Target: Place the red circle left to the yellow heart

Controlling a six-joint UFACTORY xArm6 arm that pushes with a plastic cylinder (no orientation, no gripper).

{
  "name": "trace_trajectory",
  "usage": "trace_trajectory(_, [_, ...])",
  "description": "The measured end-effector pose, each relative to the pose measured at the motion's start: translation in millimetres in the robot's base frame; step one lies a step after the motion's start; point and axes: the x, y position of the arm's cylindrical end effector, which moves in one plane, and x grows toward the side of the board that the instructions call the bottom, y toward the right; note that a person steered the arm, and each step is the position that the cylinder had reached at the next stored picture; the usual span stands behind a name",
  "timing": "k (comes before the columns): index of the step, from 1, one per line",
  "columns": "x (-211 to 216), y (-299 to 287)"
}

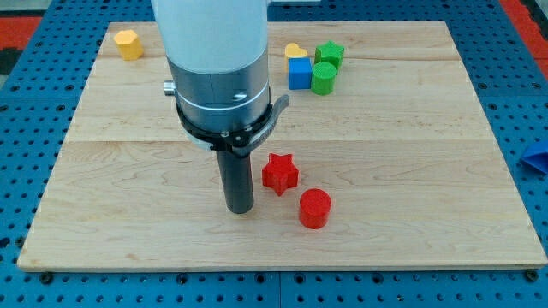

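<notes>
The red circle (314, 208) is a short red cylinder near the view's bottom centre. A red star (279, 173) lies just up and left of it. The yellow heart (295, 52) is at the view's top centre, partly hidden behind a blue cube (299, 73). My tip (240, 208) rests on the board left of the red circle and left and below the red star, a short gap from both.
A green star (329, 55) and a green cylinder (324, 78) sit right of the blue cube. A yellow hexagon block (128, 44) lies at the view's top left. The wooden board (103, 214) ends on all sides at a blue pegboard.
</notes>
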Motion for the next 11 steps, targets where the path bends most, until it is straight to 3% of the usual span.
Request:
trace_trajectory(1, [36.8,12.8])
trace_trajectory(2, [62.5,111.9])
trace_trajectory(3, [64.3,147.8])
trace_trajectory(4, [31.8,108.9])
trace_trajectory(5, [-53.3,77.4])
trace_trajectory(6, [-91.4,38.4])
trace_trajectory(7, [-91.0,38.4])
trace_trajectory(9, [3.5,124.8])
trace_trajectory(10, [17.2,53.0])
trace_trajectory(11, [-49.0,42.0])
